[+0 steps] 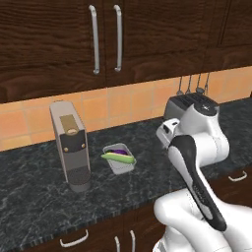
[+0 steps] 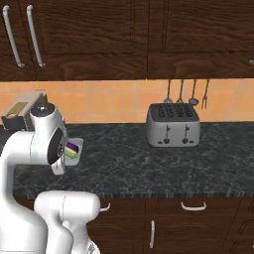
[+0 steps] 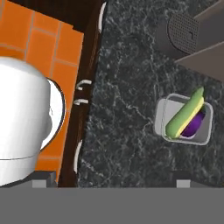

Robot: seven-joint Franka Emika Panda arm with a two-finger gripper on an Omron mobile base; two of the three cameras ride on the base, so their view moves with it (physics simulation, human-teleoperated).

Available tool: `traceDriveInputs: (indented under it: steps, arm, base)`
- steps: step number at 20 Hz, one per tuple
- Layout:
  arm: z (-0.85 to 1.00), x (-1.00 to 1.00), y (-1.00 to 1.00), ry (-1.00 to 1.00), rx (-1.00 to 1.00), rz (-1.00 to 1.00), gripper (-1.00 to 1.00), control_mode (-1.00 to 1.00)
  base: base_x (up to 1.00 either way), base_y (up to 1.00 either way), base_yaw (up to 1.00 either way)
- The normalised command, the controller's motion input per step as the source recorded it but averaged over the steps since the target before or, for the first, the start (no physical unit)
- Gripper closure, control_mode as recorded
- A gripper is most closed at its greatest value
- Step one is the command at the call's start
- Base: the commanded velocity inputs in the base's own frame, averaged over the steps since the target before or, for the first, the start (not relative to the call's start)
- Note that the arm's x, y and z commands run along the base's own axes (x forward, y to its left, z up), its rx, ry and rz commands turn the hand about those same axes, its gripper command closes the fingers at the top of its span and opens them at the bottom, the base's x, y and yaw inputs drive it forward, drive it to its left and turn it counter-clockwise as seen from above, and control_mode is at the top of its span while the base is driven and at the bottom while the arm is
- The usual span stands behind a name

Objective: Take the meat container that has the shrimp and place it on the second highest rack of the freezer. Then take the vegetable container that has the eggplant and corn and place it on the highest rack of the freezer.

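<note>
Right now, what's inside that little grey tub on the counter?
The grey tub holds a green-and-yellow corn cob lying across the top and a purple eggplant beneath it. The corn covers part of the eggplant; anything under them is hidden.

A dark stone counter (image 2: 149, 163) runs across the right base view, with dark wood cabinets (image 2: 149, 34) above and an orange tiled backsplash (image 2: 109, 101) between them. A silver toaster (image 2: 173, 125) stands near the wall, and four utensils (image 2: 186, 94) hang on the tiles just above it. At the left, a container (image 2: 74, 151) holding something purple and green peeks out from behind the arm (image 2: 34, 149). A coffee machine (image 2: 22, 113) stands behind the arm's top joint. Drawer handles (image 2: 192, 206) show below the counter edge.
</note>
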Motion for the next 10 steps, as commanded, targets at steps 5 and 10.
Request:
traceDriveInputs:
  steps: [5,10]
  arm:
    - [-0.21,0.19,0.79,0.25,0.12,0.21,-1.0,-1.0]
    - [-0.4,0.14,0.66,0.27,0.0,0.05,-1.0,-1.0]
  base:
    - [0.0,0.0,0.0]
    - [0.0,0.0,0.0]
